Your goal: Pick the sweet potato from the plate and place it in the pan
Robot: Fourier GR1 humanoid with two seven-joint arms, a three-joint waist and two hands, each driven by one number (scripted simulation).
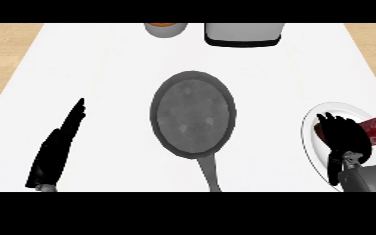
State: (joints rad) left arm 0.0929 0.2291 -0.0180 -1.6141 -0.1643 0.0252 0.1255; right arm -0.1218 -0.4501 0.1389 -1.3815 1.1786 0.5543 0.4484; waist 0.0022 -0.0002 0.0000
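At the right edge of the counter, item one: your right hand, its fingers spread and mostly straight, tips fanned away from you, laid over the sweet potato without showing any curl round it; the hand holds nothing yet as far as can be seen. Item two: the sweet potato itself, dark red, lying on the plate, only one end showing beside the hand and its middle hidden beneath. Expect it to be stiff and solid, fairly heavy for its bulk, with a dry skin that should not slip much. It tapers, so it may roll or pivot if you take it near an end. Close on the thick middle, thumb on one long side and fingers on the other, across its width. Item three: the plate, white, round, partly cut off by the view's right edge. It is likely to slide if you drag the potato instead of lifting it. Item four: the pan, grey, mid-counter, nothing in it, well apart from the plate to your left, its handle pointing back toward you. Item five: your left hand, lower left, fingers straight, resting. Item six, far edge: a cup and a grey box-shaped appliance, both clear of the route.
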